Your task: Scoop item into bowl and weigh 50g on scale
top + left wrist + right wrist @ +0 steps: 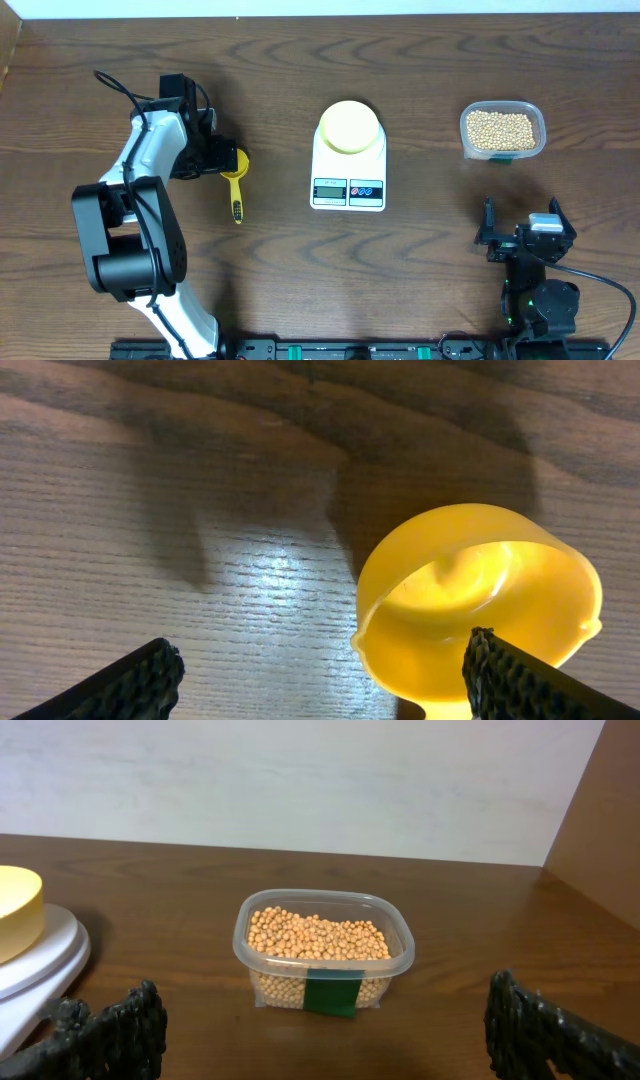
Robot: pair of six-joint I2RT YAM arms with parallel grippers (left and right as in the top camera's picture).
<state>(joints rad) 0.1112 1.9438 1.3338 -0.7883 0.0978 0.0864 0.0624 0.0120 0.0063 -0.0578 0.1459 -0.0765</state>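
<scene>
The worktop [420, 260] is carrying one scale [348, 185], one bowl [349, 126], one scoop [235, 182] and one clear tub [536, 118]. The beans [500, 127] in it are running too many to count. Two grippers are showing — the left gripper [320, 675] and the right gripper [325, 1015].

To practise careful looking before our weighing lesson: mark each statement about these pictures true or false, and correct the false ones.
1. The bowl sits on the scale. True.
2. The beans are in the bowl. False: they fill the tub; the bowl looks empty.
3. The left pincer is shut on the scoop. False: it is open, and the scoop lies on the table.
4. The right pincer is open. True.
</scene>
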